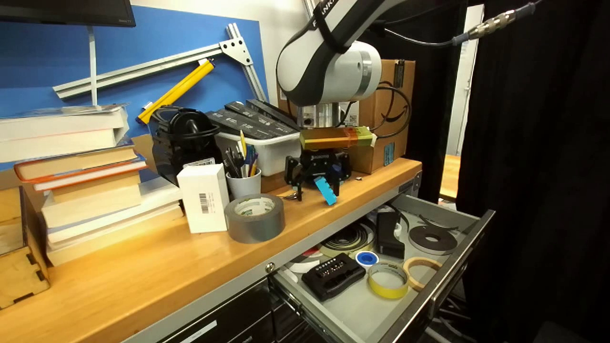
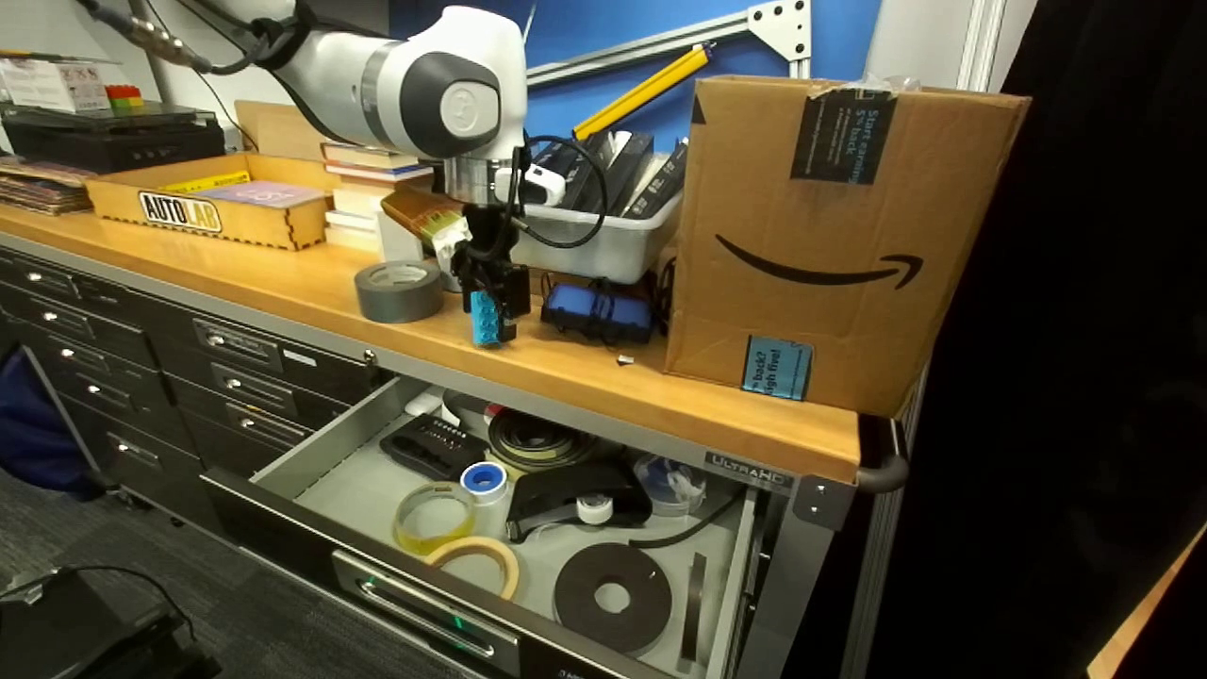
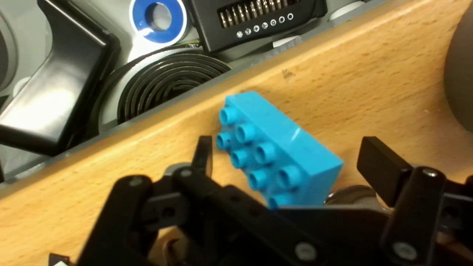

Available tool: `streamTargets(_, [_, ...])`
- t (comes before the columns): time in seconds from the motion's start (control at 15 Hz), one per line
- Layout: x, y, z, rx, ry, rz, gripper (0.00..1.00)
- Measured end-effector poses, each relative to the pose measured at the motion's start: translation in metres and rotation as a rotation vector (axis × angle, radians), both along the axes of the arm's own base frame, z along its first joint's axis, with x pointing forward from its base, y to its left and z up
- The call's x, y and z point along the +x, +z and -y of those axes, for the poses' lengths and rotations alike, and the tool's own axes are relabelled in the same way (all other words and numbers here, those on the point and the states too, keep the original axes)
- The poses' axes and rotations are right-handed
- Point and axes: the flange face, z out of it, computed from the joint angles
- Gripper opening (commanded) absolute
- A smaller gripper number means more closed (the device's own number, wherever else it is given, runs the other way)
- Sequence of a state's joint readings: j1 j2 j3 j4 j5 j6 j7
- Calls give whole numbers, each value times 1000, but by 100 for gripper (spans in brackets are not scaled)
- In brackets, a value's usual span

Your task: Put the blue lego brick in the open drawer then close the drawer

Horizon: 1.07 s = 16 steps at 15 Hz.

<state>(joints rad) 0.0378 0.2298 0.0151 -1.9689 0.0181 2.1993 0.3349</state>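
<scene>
The blue lego brick (image 1: 326, 191) lies on its side on the wooden bench top near the front edge, studs facing sideways; it also shows in an exterior view (image 2: 486, 318) and in the wrist view (image 3: 284, 136). My gripper (image 1: 318, 196) points down over it. In the wrist view the gripper (image 3: 293, 160) has its fingers wide apart, one on each side of the brick, with gaps to both. The brick's near end is hidden behind the gripper body there. The open drawer (image 1: 443, 212) is pulled out below the bench edge, also in an exterior view (image 2: 283, 547).
A grey tape roll (image 1: 255, 224), white box (image 1: 205, 200) and pen cup (image 1: 245, 185) stand beside the gripper. A dark-blue object (image 2: 599, 311) and cardboard box (image 2: 830, 245) stand on its other side. The drawer holds tape rolls, a black bit case (image 1: 333, 276) and a black dispenser (image 2: 575, 495).
</scene>
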Motion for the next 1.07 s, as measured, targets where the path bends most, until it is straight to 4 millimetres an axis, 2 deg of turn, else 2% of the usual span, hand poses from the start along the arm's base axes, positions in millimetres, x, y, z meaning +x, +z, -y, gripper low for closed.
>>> streamTargets(0.2, [-7,-9,1,-4,-38,-23,51])
streamTargets(0.6, [-22,-2,4,-8,-101,-25,4])
streamTargets(0.87, [-40,-1,10,-11,-152,-48,7])
streamTargets(1.07, [-63,-6,25,-16,-200,-79,7])
